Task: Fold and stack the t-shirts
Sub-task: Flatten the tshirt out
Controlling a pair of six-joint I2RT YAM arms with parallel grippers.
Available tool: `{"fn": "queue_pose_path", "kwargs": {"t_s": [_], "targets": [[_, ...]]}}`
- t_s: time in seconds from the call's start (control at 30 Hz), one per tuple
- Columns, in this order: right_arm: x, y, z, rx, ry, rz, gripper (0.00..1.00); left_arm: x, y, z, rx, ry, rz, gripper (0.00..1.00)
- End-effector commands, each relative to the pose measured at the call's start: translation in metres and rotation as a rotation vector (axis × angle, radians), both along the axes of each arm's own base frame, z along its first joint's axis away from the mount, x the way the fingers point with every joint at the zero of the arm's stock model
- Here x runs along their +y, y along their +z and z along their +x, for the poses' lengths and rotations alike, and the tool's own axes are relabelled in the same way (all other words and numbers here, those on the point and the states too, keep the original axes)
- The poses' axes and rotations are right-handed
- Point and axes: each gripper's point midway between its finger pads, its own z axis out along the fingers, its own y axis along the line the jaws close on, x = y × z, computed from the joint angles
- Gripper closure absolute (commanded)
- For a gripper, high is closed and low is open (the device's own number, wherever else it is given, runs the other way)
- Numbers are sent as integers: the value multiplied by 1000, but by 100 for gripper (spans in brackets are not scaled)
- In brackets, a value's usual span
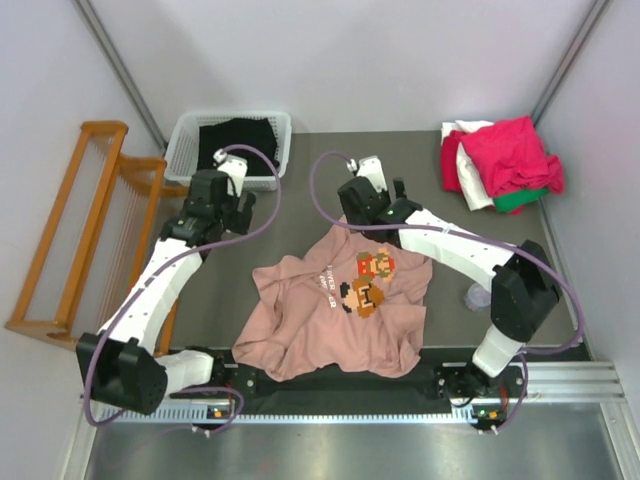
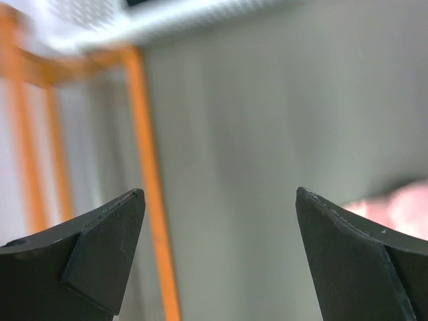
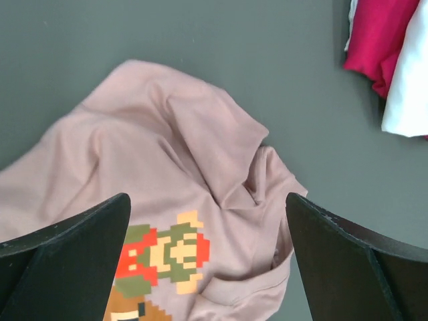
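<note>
Nearest, the right end effector (image 1: 372,205), jaws apart, hangs over the far edge of the crumpled pink shirt (image 1: 335,310), whose longer spread runs crosswise below it. The left end effector (image 1: 215,200), also apart, is off to the shirt's left.

Left wrist view: jaws wide above bare worktop (image 2: 267,100), with pink at their right.

Right wrist view: jaws wide, with the pink shirt (image 3: 154,134) beneath and its printed figure nearest. A crimson shirt (image 3: 381,40) lies to the upper right.

a crumpled dusty-pink t-shirt (image 1: 335,315) lies on the grey table (image 1: 220,300), with other shirts (image 1: 510,155) piled at its far right corner.
</note>
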Motion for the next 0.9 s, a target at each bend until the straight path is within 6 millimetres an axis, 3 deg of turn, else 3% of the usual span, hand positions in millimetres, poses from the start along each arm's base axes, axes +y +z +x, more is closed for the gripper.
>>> {"fn": "queue_pose_path", "kwargs": {"t_s": [0.0,0.07,0.2,0.4,0.53,0.7,0.8,0.87], "targets": [[1,12,0,9,40,53,0,-17,-30,-14,83,-48,-90,1],[0,-1,1,81,61,86,0,-18,-33,-13,43,-67,-88,1],[-29,-25,11,174,-12,223,0,-12,-58,-11,108,-38,-47,1],[-55,-48,10,218,-61,211,0,8,-81,-9,189,51,57,1],[-60,-70,10,270,-80,209,0,24,-85,-4,210,139,127,1],[-51,-85,6,312,-31,240,0,32,-87,-2,251,172,189,1],[-49,-95,6,332,-12,249,0,30,-88,1,274,177,177,1],[-49,-102,8,345,-12,257,0,17,-90,2,289,124,119,1]]}}
